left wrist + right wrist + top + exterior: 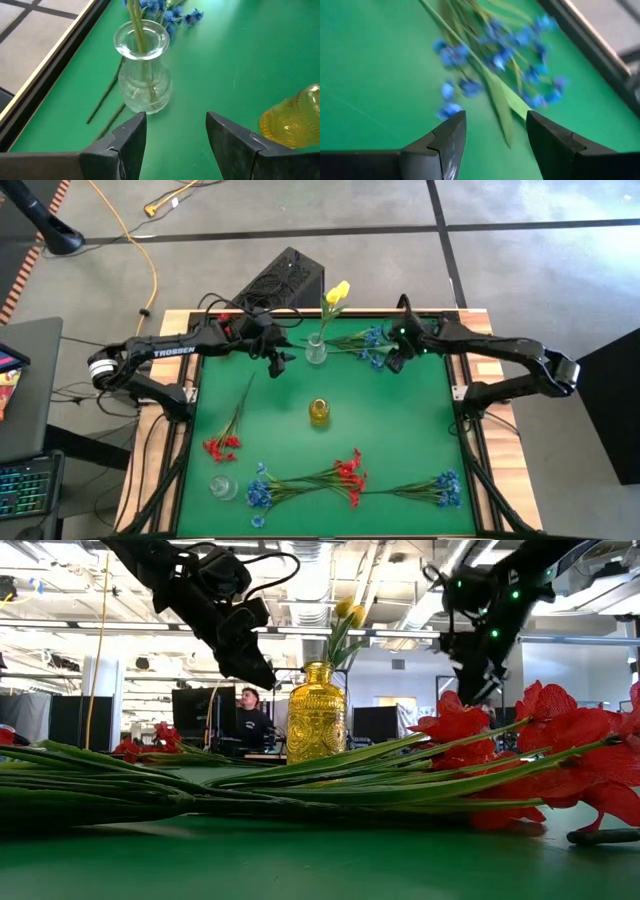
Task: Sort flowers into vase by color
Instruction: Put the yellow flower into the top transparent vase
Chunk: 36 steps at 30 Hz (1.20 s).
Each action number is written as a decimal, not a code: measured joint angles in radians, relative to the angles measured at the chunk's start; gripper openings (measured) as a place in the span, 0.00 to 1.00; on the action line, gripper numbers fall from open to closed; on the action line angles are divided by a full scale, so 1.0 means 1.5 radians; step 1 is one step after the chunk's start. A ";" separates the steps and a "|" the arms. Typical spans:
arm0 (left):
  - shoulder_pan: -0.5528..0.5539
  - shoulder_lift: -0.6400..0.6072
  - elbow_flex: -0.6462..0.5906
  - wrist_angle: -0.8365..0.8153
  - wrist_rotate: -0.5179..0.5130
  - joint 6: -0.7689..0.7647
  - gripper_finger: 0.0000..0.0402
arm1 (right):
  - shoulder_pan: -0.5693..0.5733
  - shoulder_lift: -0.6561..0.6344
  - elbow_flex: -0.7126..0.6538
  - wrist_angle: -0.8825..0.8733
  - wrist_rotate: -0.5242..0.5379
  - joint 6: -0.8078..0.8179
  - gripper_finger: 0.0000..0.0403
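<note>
Yellow flower (338, 293) already standing in the clear vase (316, 350) at upper centre of the high view, stem down inside the glass, so one colour seemingly done. Blue spray (368, 343) lying flat just to the right of that vase, near the top edge of the green mat (400, 430), not yet in any vase. Lower in the frame, still on the mat: red spray (225, 442) at lower left, a long red spray (345, 475) at lower centre, blue blooms (260, 493) at its left end, and another blue spray (440, 488) at lower right. Amber vase (319, 412) in the middle of the mat, empty as far as visible; second clear vase (222, 487) at lower left, also empty. By judgement only an early part finished, with all red and blue flowers left to sort. Left gripper (279, 362) hanging just left of the vase with the yellow flower, jaws apart, nothing between them, seen well in the left wrist view. Right gripper (393, 364) hovering over the upper blue spray, jaws also apart and holding nothing; blue blooms lying right ahead of its fingers in the right wrist view, probably the next thing to take.
</note>
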 joint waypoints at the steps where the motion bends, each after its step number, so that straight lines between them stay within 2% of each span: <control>1: 0.000 0.000 0.000 0.000 0.000 0.001 0.48 | -0.012 0.006 0.000 -0.005 -0.003 0.001 0.58; 6: 0.000 0.000 0.000 0.012 0.000 0.002 0.48 | -0.052 0.051 0.000 0.013 -0.041 -0.109 0.58; 9: 0.000 0.000 0.000 0.013 0.000 -0.001 0.48 | -0.054 0.080 0.000 0.029 -0.057 -0.200 0.58; 12: 0.000 0.000 0.000 0.009 0.000 -0.006 0.48 | -0.053 0.110 0.000 0.040 -0.057 -0.246 0.58; 21: 0.000 0.000 0.000 0.011 -0.017 -0.002 0.48 | -0.052 0.186 0.000 0.135 -0.037 -0.251 0.58; 31: 0.000 0.000 0.000 0.008 -0.017 -0.002 0.48 | -0.053 0.261 0.001 0.177 -0.016 -0.265 0.58; 36: 0.000 0.000 0.000 0.008 -0.017 -0.002 0.48 | -0.051 0.270 0.003 0.169 -0.004 -0.265 0.47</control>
